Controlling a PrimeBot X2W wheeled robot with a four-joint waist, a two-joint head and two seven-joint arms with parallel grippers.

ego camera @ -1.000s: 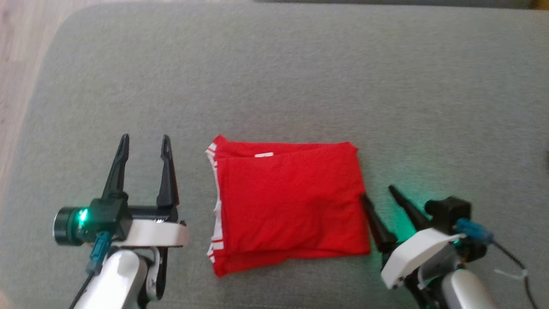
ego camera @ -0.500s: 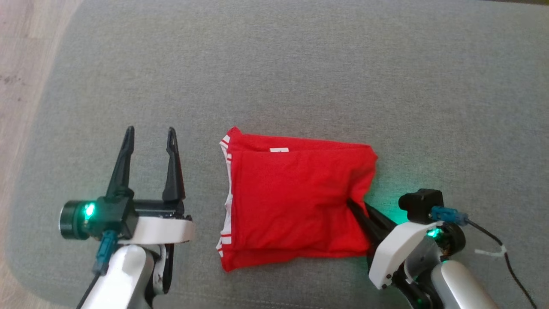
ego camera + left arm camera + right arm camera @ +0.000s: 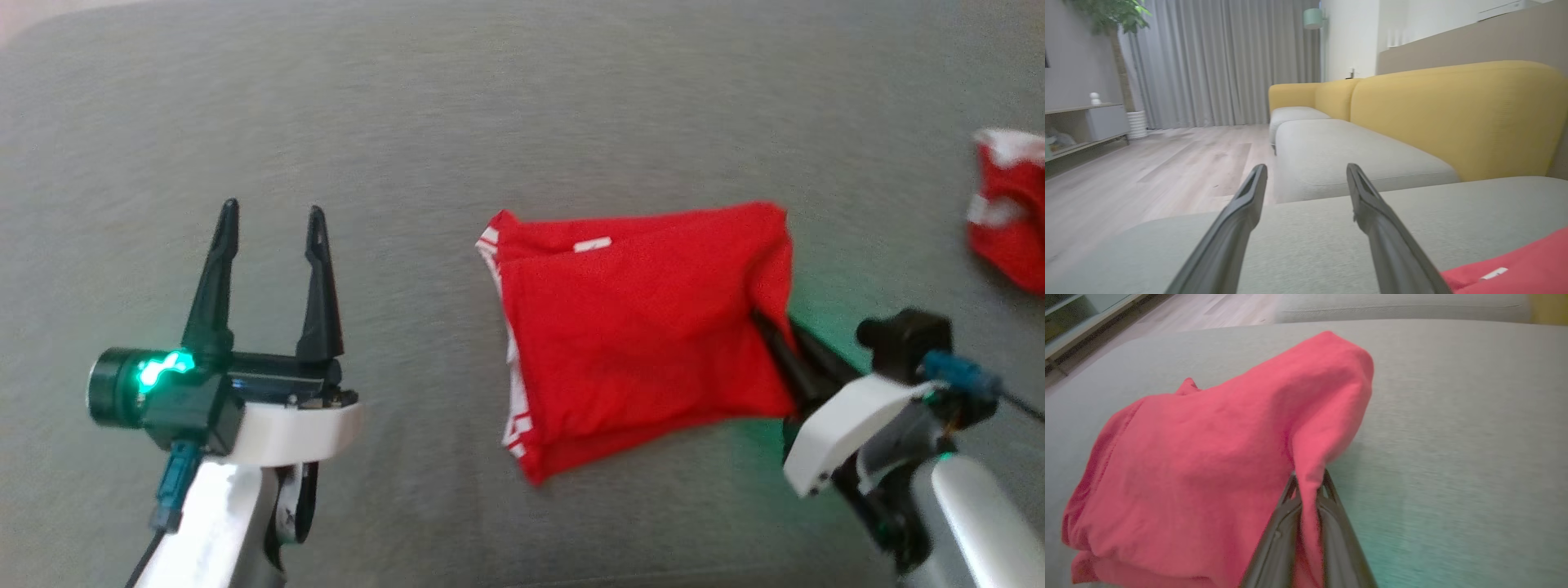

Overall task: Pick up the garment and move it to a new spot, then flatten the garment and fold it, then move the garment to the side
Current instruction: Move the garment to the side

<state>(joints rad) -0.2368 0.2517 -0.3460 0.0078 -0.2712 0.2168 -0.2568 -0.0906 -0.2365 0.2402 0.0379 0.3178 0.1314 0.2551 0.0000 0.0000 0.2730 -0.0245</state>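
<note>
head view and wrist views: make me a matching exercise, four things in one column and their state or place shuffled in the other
Column one
1. left gripper
2. right gripper
3. folded red garment
4. second red cloth

Column two
a. lying at the right edge of the head view, apart from both grippers
b. open, holding nothing, above the grey cushion
c. shut on a pinch of fabric
d. right edge bunched and raised

Pairs: 1-b, 2-c, 3-d, 4-a

Pale forearms (image 3: 212,523) end in white collars (image 3: 294,433), black tapered jaws, green lights (image 3: 163,369), teal cable plugs (image 3: 175,482)
</note>
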